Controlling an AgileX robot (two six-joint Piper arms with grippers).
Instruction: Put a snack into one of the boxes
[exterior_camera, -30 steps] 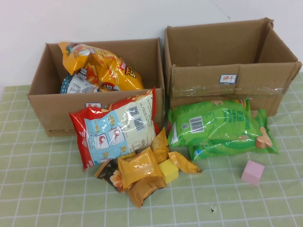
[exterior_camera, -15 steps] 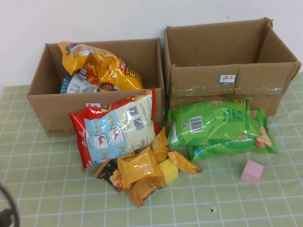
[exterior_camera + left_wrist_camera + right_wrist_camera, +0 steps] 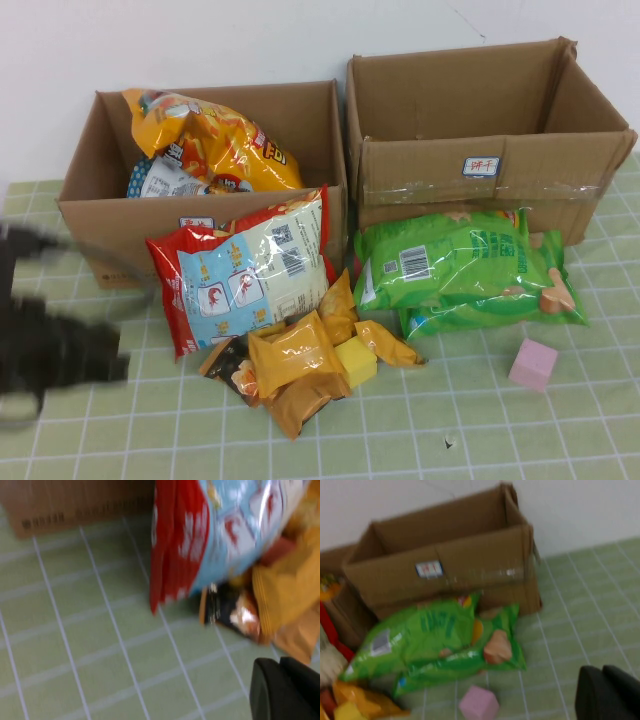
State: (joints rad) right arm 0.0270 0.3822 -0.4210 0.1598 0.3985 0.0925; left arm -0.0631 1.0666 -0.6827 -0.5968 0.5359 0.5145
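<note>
A white wall backs my bench (image 3: 560,440) of green grid cloth, where two cardboard boxes stand at the top of the high view: the left box (image 3: 90,225) already holds an orange bag, the right box (image 3: 480,180) looks empty. My left gripper (image 3: 50,340) is a blurred dark mass at the left edge, my right gripper (image 3: 607,692) out of the high view; both are shut. The red snack bag (image 3: 245,270) leans against the left box at centre; I judge a firm pinch on its near edge best.

Green-checked cloth (image 3: 560,420), pink cube (image 3: 533,364)
</note>
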